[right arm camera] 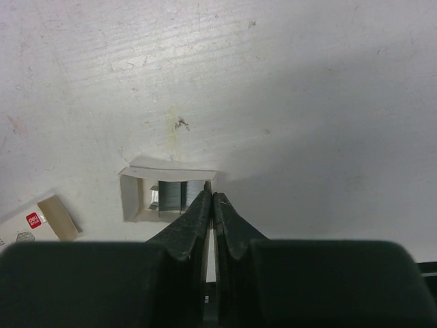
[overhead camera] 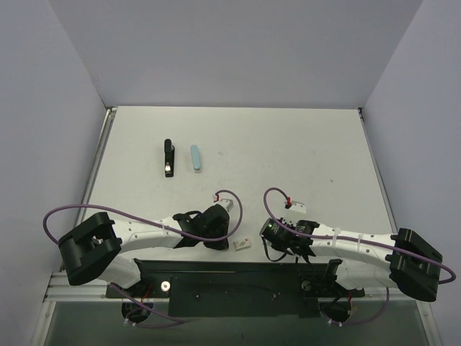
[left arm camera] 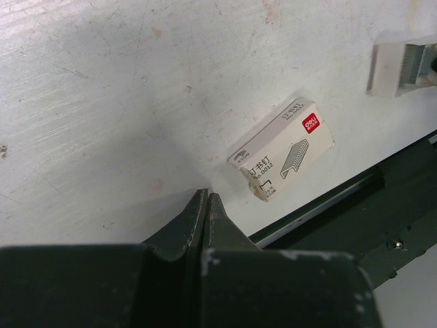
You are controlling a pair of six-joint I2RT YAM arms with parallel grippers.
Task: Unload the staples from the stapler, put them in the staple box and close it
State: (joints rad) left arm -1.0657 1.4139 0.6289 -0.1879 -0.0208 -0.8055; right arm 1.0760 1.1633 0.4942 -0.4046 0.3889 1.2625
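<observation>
Left gripper point(left arm camera: 207, 199) pinched closed, empty — beside staple box point(left arm camera: 280, 152). Right gripper point(right arm camera: 210, 198) closed too, tips at open staple tray point(right arm camera: 130, 198) — possibly touching. Black stapler point(overhead camera: 168, 158) well apart.

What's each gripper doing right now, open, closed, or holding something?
Left gripper: closed, holding nothing, tips near the staple box.
Right gripper: closed, nothing visibly held, tips by the open staple tray.

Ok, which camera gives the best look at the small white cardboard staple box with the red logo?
Left wrist: the small white cardboard staple box lies whole, its print and red logo sharp. Right wrist catches only one end at the frame's edge; top external shows a tiny white speck.
</observation>
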